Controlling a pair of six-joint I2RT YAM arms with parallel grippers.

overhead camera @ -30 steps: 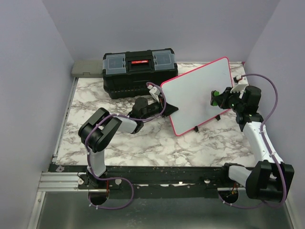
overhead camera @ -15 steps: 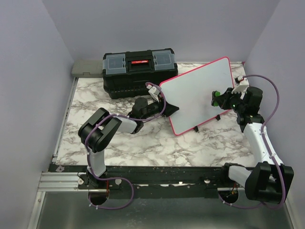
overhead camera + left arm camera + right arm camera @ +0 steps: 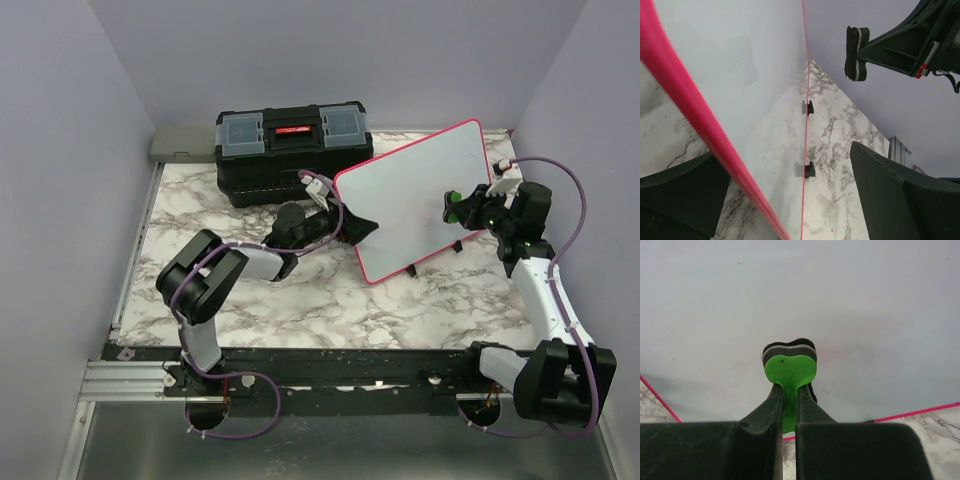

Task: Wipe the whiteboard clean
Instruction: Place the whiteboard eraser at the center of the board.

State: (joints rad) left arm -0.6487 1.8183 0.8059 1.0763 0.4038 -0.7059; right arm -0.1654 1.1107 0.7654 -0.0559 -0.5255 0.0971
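- The whiteboard [image 3: 400, 190] is seen to the right of centre on the marble surface [image 3: 300, 300], tilted up so that its white face is turned towards the right arm.
- Its pink-red rim is raised at the left and far edges. Two small black feet [image 3: 412, 270] are seen at its lower near edge, by the surface.
- The left fingers [image 3: 356, 228] are placed at the board's left edge.
- In the left wrist view the pink rim is seen running between them. The fingers are spread wide, one [image 3: 680, 195] is partly covered by the rim, and the other [image 3: 900, 200] is well apart from the board, so nothing is clamped.
- The right fingers [image 3: 470, 208] are closed tightly on the green tab of an eraser [image 3: 790, 365], which is heart-shaped with a dark felt pad.
- The pad is held at the right part of the board's face [image 3: 865, 300]. Whether it is touching cannot be told.
- A faint pinkish smear is made out on the face just beside the pad. Otherwise the face is seen as plain white.
- A black toolbox [image 3: 290, 150] with a red latch is set at the far side of the surface, behind the left arm and near the board's far left corner.
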